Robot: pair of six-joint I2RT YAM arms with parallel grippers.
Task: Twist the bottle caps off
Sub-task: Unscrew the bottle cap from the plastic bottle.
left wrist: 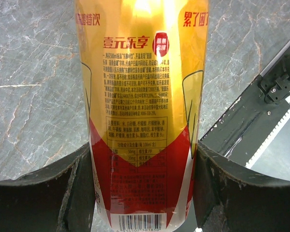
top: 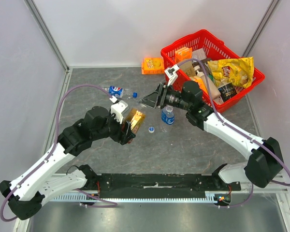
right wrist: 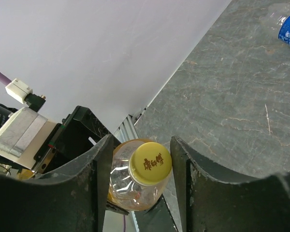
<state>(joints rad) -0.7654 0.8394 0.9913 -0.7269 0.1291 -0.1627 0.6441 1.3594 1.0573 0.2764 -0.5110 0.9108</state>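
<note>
a: grey stone table (top: 193, 145), white walls. progress?
b: one whitish cap (top: 151, 129) lies loose, left of the red basket (top: 165, 52). the yellow cap (right wrist: 150, 163) is still on the amber bottle (left wrist: 145, 96), also left of the basket.
a: tools?
b: left gripper (left wrist: 142, 150) is clamped on the amber bottle. right gripper (right wrist: 141, 140) has a finger on either side of the yellow cap; whether it grips cannot be told.

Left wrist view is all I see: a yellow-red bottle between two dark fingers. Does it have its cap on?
Observer: Yes, a yellow cap sits on the bottle; the right gripper flanks it.
Operator: Any other bottles?
Observer: A standing bottle and a lying bottle, both clear.
Operator: Any caps off?
Observer: A blue cap lies loose on the table.
</note>
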